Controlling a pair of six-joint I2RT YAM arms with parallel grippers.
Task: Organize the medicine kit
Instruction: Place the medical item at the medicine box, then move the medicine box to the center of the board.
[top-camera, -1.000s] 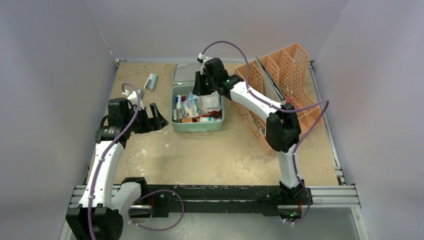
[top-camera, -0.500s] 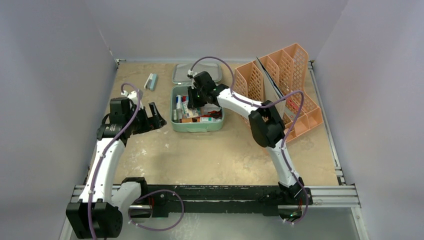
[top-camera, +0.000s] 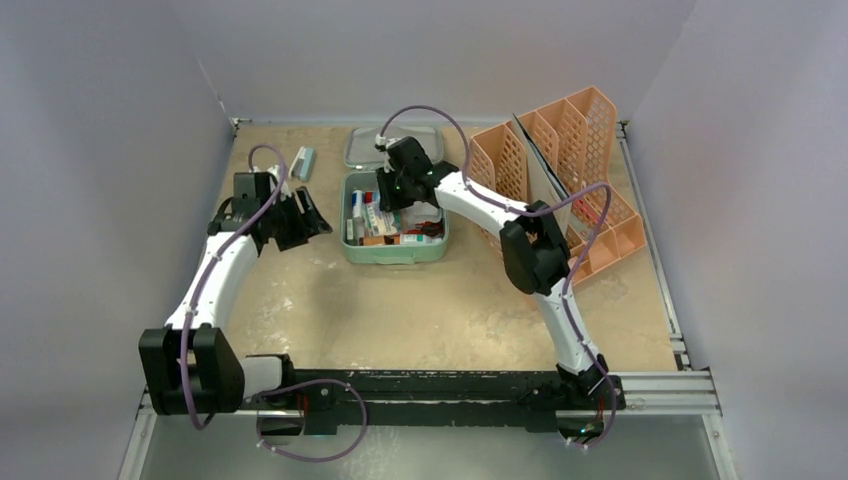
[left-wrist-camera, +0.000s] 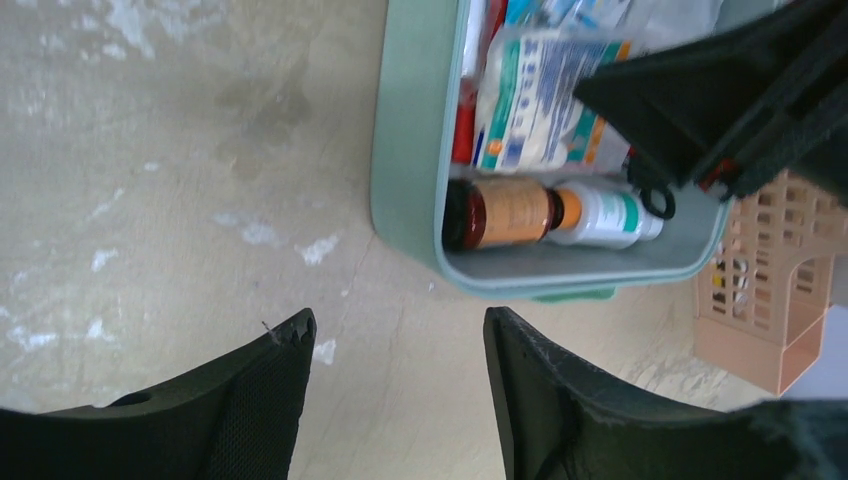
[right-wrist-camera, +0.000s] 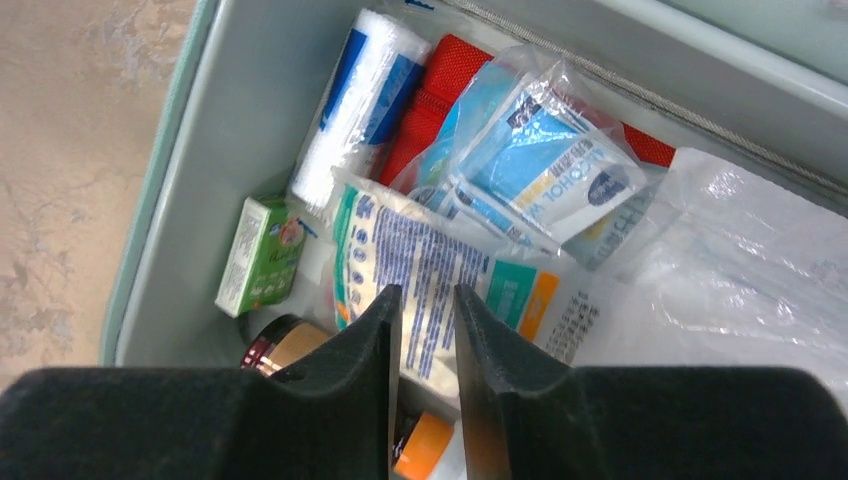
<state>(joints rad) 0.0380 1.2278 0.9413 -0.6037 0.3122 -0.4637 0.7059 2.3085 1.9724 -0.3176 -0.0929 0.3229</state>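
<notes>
The medicine kit is a mint-green box lying open on the table, and its lid lies flat behind it. Inside are a bandage roll, a red pouch, a green carton, an amber bottle, a white bottle and sachets. My right gripper is down inside the kit, over a blue-printed sachet. Its jaws are a narrow gap apart, and a grip does not show. My left gripper hangs open and empty over bare table left of the kit.
A peach mesh file rack stands right of the kit, close behind the right arm, and shows at the left wrist view's edge. A small grey-teal object lies at the back left. White walls enclose the table.
My right gripper has dropped from above the kit's back edge down into the kit. The left arm has swung toward the back, and its jaws have narrowed somewhat.
</notes>
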